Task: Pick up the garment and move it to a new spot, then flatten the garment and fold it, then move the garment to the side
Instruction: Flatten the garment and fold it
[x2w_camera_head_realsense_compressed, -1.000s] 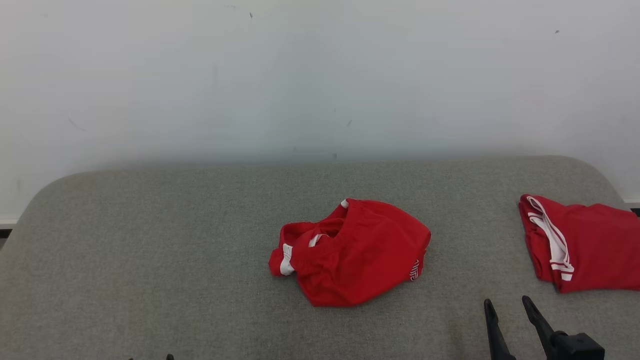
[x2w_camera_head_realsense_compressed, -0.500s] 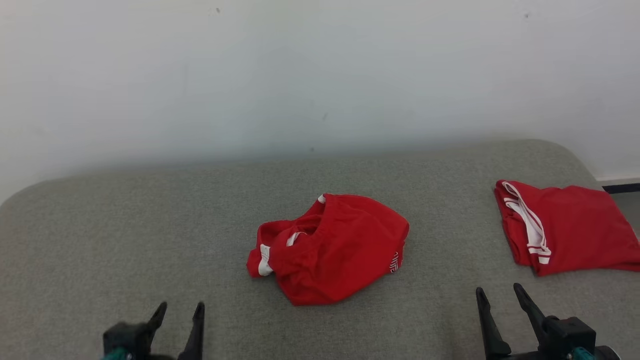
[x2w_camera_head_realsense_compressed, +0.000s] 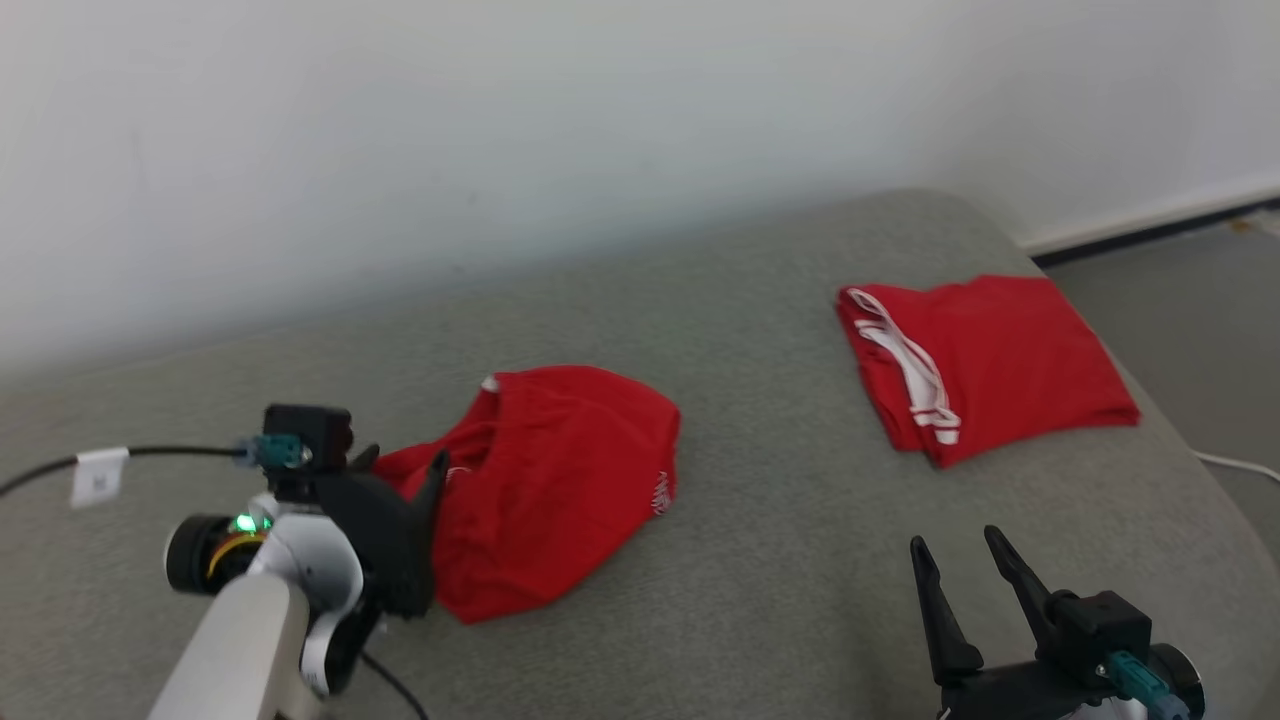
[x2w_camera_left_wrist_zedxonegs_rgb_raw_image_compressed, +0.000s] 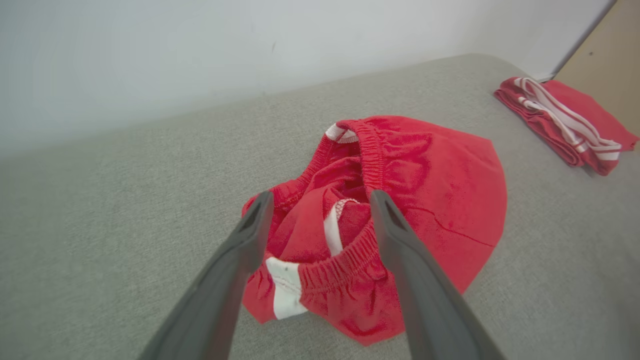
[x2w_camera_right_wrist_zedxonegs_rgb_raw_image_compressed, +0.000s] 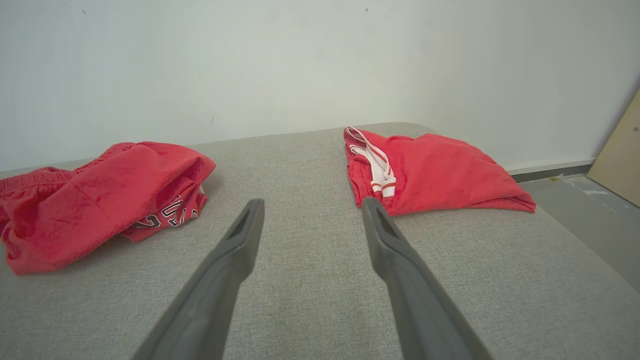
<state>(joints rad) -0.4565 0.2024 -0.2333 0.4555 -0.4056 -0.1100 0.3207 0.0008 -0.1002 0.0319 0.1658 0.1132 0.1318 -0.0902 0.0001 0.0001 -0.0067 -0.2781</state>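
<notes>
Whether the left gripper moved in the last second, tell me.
Yes. The left gripper advanced from well short of the crumpled shorts to their left edge, open at the waistband.

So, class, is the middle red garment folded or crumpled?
Crumpled. The middle garment lies bunched in a heap, its elastic waistband gaping and twisted; the folded garment nearby lies flat.

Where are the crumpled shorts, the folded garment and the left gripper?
crumpled shorts (x2w_camera_left_wrist_zedxonegs_rgb_raw_image_compressed: 430, 175), left wrist view, broad red panel
folded garment (x2w_camera_head_realsense_compressed: 1010, 350), head view, flat top face
left gripper (x2w_camera_left_wrist_zedxonegs_rgb_raw_image_compressed: 322, 195), left wrist view, between its fingertips
</notes>
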